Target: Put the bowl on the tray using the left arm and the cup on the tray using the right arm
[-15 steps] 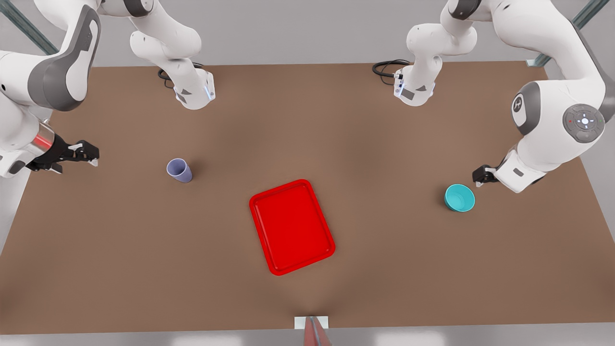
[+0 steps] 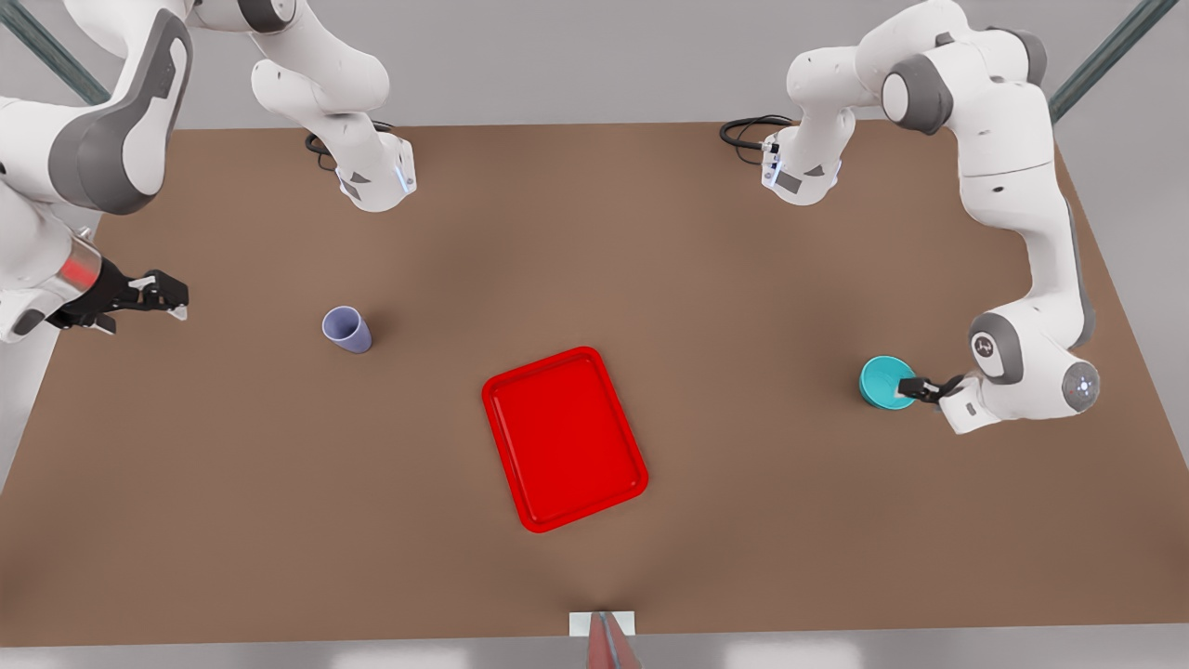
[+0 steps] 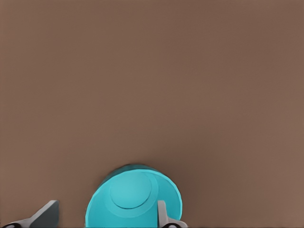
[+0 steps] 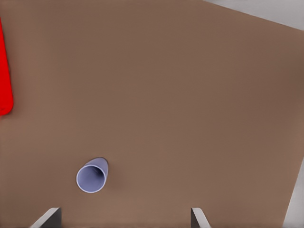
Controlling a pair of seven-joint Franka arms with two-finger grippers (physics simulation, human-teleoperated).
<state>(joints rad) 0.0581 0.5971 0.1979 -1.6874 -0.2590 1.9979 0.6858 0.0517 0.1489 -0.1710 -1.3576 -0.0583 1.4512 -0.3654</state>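
The red tray (image 2: 564, 438) is sitting mid-table, and everything is lying off from it. On the front view's right of the tray, the bowl (image 2: 882, 379) is standing upright, the left gripper (image 2: 915, 387) straddling its rim on the side away from the tray, fingers spread, gripping nothing. Opposite, the cup (image 2: 346, 329) is standing alone; the right gripper (image 2: 158, 297) is waiting beyond it, parted and empty

Glossy red tray (image 2: 564, 439) on a matt brown table (image 2: 725, 279)
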